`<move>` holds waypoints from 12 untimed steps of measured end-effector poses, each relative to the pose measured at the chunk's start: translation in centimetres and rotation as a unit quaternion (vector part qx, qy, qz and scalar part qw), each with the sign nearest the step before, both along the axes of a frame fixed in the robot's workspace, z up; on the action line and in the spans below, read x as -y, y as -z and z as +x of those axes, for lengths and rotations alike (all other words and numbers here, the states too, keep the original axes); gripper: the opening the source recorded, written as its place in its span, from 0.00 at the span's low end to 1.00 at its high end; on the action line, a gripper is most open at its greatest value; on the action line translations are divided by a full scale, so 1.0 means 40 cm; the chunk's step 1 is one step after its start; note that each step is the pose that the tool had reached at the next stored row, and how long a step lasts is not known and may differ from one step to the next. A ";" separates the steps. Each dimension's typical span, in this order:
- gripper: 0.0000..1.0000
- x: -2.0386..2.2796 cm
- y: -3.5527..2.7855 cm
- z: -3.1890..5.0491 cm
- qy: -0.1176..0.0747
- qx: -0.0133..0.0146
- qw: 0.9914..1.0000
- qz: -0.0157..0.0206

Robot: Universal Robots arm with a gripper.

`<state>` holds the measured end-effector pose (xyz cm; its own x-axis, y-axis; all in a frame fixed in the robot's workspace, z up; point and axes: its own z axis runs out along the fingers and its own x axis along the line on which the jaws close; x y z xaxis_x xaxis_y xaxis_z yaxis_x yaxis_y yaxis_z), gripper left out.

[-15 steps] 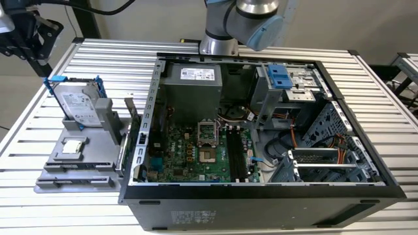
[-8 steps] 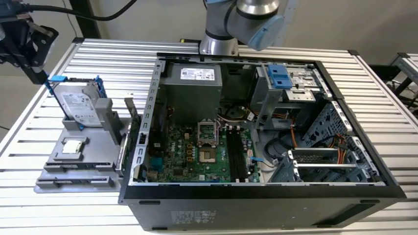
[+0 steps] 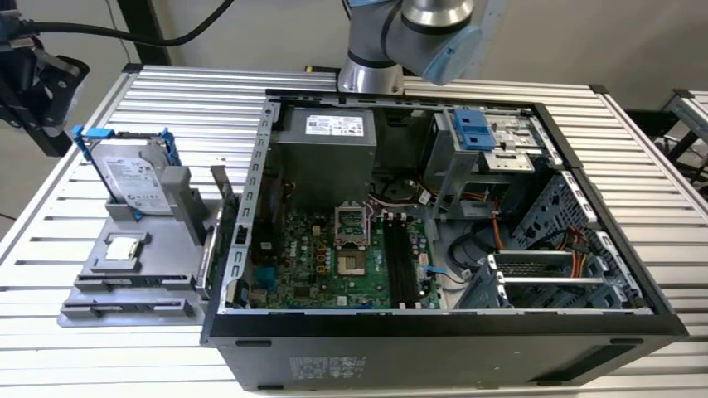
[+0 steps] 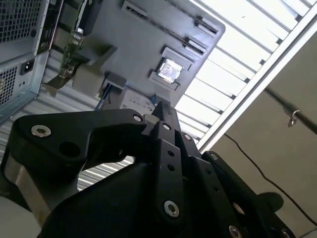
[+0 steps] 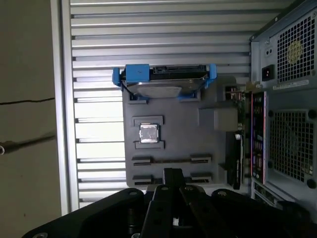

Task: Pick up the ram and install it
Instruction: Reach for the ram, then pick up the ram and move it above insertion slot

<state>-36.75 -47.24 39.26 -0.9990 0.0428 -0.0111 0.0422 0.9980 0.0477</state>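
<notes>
My gripper (image 3: 50, 137) hangs at the exterior view's far left, above the table beside a grey holder tray (image 3: 166, 278). In both wrist views its black fingers (image 5: 171, 174) sit pressed together with nothing between them, near the tray's two long narrow slots (image 5: 171, 160) in the first and by the hard drive in the second. The ram stands in the long narrow slots. The open computer case (image 3: 443, 332) lies on its side with the green motherboard (image 3: 321, 265) exposed. Its black memory slots (image 3: 400, 265) run beside the CPU socket.
On the tray (image 5: 188, 134) a silver hard drive with blue brackets (image 3: 133, 178) stands upright. A small square silver chip (image 5: 148, 133) lies in a pocket below it. An expansion card (image 5: 237, 153) stands between tray and case. The arm's base (image 3: 370, 75) stands behind the case.
</notes>
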 end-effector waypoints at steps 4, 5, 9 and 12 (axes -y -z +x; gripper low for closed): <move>0.00 0.021 0.000 0.000 0.000 0.000 1.000 0.000; 0.00 0.027 0.000 0.000 0.000 0.000 1.000 0.000; 0.00 0.047 0.000 0.000 0.000 0.000 1.000 0.000; 0.00 0.063 0.000 0.000 0.000 0.000 1.000 0.000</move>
